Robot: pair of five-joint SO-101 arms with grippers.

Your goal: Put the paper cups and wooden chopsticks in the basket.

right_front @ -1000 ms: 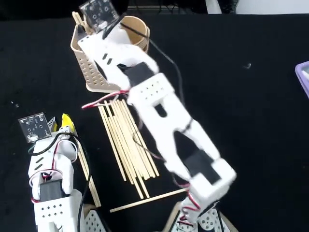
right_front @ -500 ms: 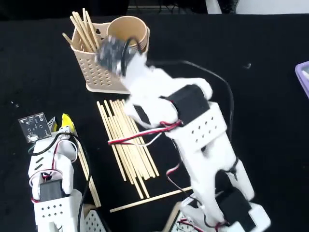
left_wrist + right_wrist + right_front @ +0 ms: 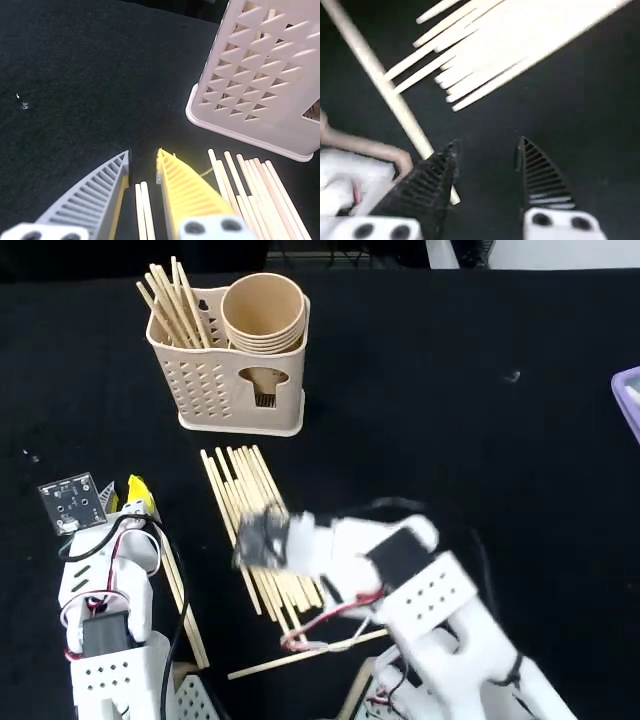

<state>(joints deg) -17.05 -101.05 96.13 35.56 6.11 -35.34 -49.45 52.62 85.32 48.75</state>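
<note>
The cream basket (image 3: 235,390) stands at the back with a stack of paper cups (image 3: 263,312) and several wooden chopsticks (image 3: 175,308) upright in it. A loose pile of chopsticks (image 3: 245,495) lies on the black table in front of it. My right arm (image 3: 400,575) is low over the pile's near end. Its gripper (image 3: 486,143) is open and holds nothing, with the pile (image 3: 520,45) just ahead and a single chopstick (image 3: 385,90) beside one finger. My left gripper (image 3: 142,155) is open at the front left, with two chopsticks (image 3: 145,210) lying between its fingers.
A single chopstick (image 3: 305,653) lies crosswise near the front edge. The pair of chopsticks (image 3: 180,590) runs along the left arm (image 3: 105,600). The basket (image 3: 265,75) is close ahead of the left gripper. A purple container edge (image 3: 628,395) shows at the far right.
The right arm has pulled back from the basket to the near end of the loose pile. The basket now stands upright with chopsticks in it. The left arm has not moved.
</note>
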